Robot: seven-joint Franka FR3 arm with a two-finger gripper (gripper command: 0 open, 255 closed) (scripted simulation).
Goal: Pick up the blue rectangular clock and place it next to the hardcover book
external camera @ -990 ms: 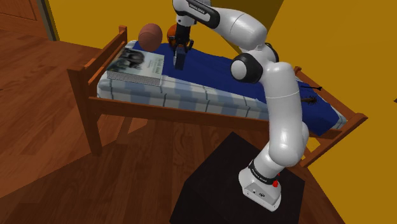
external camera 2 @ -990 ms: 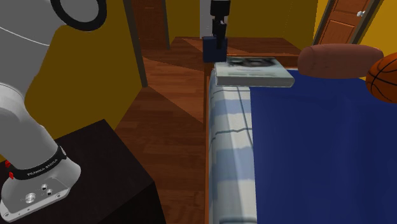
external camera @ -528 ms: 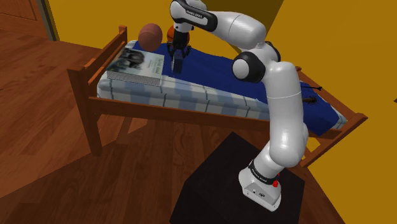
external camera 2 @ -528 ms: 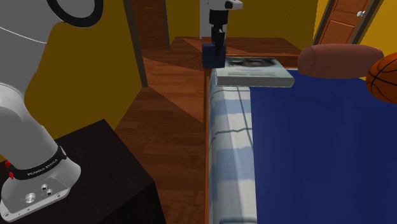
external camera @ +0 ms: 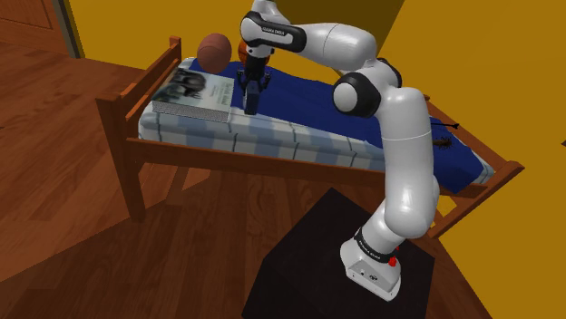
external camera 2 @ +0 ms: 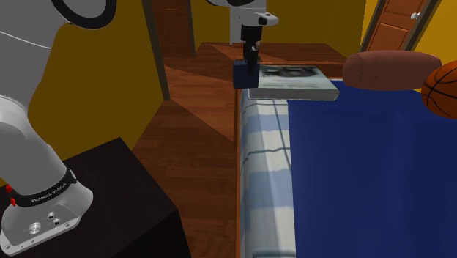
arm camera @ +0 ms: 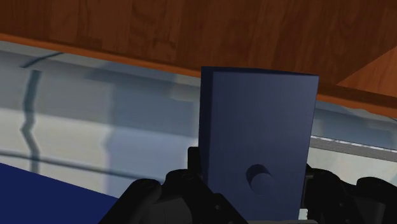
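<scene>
In the shoulder view, the white arm reached up and left from its black stand (external camera: pixel 317 263) over a wooden bed (external camera: pixel 136 145). The gripper (external camera: pixel 250 91) pointed down, its fingers pinching the blue clock (external camera: pixel 248 100). The clock hung upright just right of the book (external camera: pixel 195 93), which lay flat at the left end of the mattress. Whether the clock touched the bedding could not be told. A brown pillow (external camera: pixel 215 52) sat beyond the book, and an orange basketball (external camera: pixel 242 43) peeked out behind the arm.

In the second exterior view, the gripper (external camera 2: pixel 251 57) came down from the top, closed on the clock (external camera 2: pixel 241 75) at the far left edge of the bed (external camera 2: pixel 264 146). The clock sat right against the book's (external camera 2: pixel 293 80) left end. The pillow (external camera 2: pixel 388 69) and basketball (external camera 2: pixel 441 88) lay to the right, above the blue blanket (external camera 2: pixel 366 176). A wooden door (external camera 2: pixel 403 22) stood behind.

In the wrist view, the clock (arm camera: pixel 254 127) was a dark blue slab with a round dimple, clasped between the black fingers (arm camera: pixel 193 162). Behind it ran the pale checked sheet (arm camera: pixel 95 108) and wooden floor (arm camera: pixel 191 25).
</scene>
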